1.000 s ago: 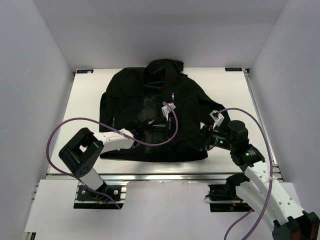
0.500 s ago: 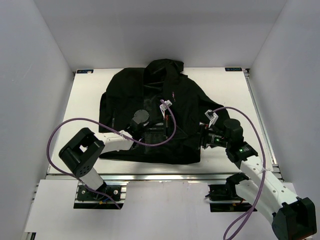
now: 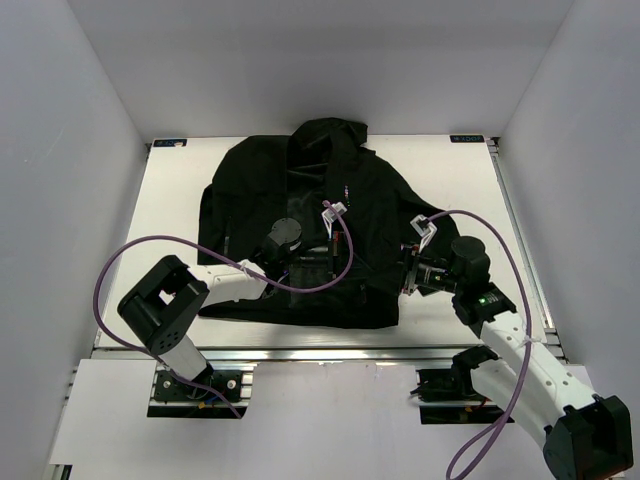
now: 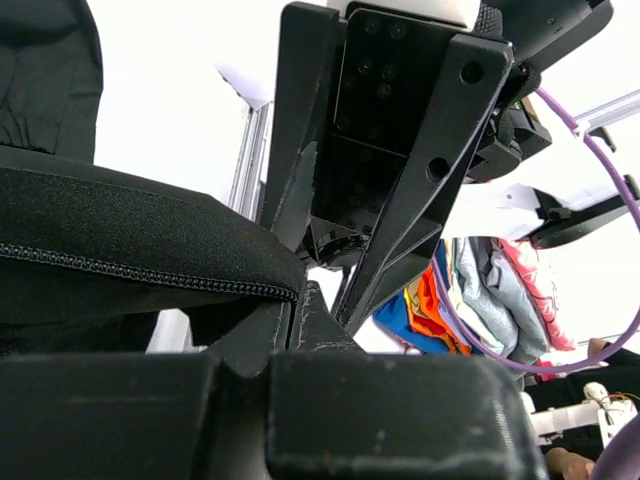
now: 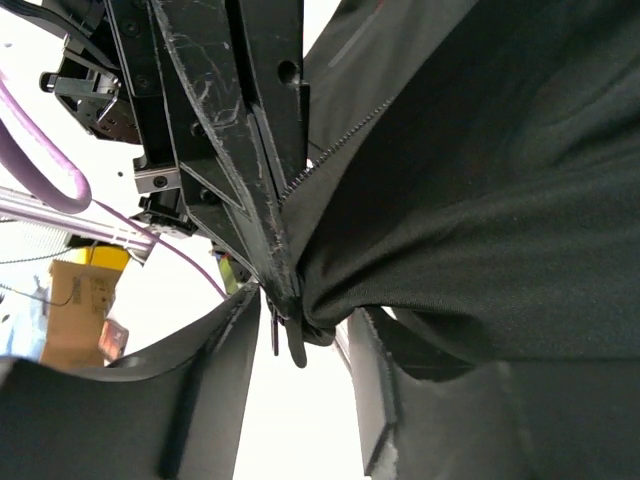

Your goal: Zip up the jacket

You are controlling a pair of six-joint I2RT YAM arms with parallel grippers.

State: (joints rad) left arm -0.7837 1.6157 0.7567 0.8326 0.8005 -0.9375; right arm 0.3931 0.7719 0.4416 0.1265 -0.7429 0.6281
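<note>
Closest to me, my left gripper [image 4: 298, 315] is pressed together on the front edge of the large black hooded fabric jacket [image 3: 250, 190], and the row of dark zipper teeth [image 4: 150, 268] runs straight into its fingertips. My right gripper [image 5: 298, 312] faces it from the other side, jaws spread on either side of the same bunched fold near the hem, with the left arm's fingers reaching in between them. White background shows between one jaw and the cloth, so I read it as not clamped. A purple cable [image 3: 150, 245] loops from the left arm across the cloth. The jacket lies on the white table [image 3: 170, 200], hem toward the arm bases, sleeves out to the sides, and its hood [image 3: 330, 135] at the far edge.
</note>
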